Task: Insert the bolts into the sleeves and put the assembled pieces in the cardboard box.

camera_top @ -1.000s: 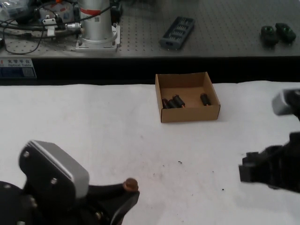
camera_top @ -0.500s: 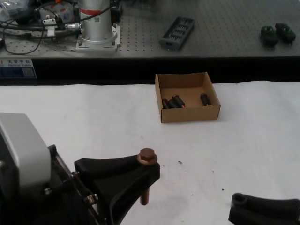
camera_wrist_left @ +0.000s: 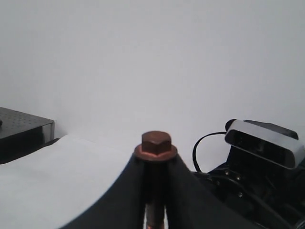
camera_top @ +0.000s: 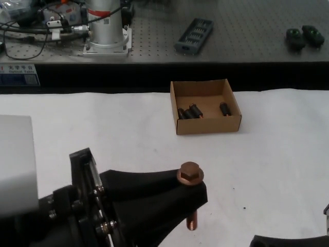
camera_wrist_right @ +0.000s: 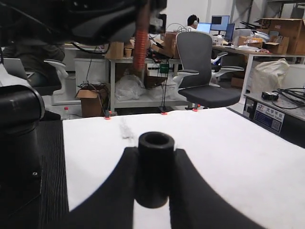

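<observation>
White worktop (camera_top: 103, 128): bolt and sleeve both in hand, not yet mated.
Your left fingers (camera_wrist_left: 119, 200) are closed on the copper bolt (camera_wrist_left: 156, 145) just under its head, with the shank hanging down. Your right fingers (camera_wrist_right: 119, 191) clamp the black sleeve (camera_wrist_right: 155, 164), bore up, lower and apart from the bolt. Centre the shank tip over the bore and keep both upright before lowering, or it may catch the rim. Farther off, the cardboard box (camera_top: 208, 126) holds dark pieces (camera_top: 189, 112).

The bench (camera_top: 92, 134), covered in white, carries an open cardboard box (camera_top: 208, 125) near its far edge; tiny dark specks (camera_top: 197, 178) dot the cover.
</observation>
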Robot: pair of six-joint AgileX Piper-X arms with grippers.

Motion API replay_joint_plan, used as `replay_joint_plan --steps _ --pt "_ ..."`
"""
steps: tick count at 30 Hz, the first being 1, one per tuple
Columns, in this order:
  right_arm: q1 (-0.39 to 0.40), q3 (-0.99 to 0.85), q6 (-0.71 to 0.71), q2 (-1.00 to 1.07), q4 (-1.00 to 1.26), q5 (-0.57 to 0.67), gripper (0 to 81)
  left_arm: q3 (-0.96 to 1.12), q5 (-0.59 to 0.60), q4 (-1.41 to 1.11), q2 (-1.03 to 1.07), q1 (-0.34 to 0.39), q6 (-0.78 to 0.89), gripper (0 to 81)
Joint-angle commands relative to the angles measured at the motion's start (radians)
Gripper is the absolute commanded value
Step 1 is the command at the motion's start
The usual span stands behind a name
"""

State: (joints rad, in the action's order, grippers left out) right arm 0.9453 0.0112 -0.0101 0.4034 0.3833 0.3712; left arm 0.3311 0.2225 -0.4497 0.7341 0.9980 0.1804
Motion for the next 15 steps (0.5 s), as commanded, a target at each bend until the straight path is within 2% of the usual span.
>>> replay_joint_plan --steps 1,15 --pt "0.006 -0.011 0.028 -0.001 0.017 0.009 5.2 -0.056 0.015 -0.236 0.084 0.003 0.025 0.6" --pt "0.006 -0.011 0.034 0.121 0.029 0.005 5.2 -0.066 0.095 -0.528 0.346 0.005 0.031 0.6"
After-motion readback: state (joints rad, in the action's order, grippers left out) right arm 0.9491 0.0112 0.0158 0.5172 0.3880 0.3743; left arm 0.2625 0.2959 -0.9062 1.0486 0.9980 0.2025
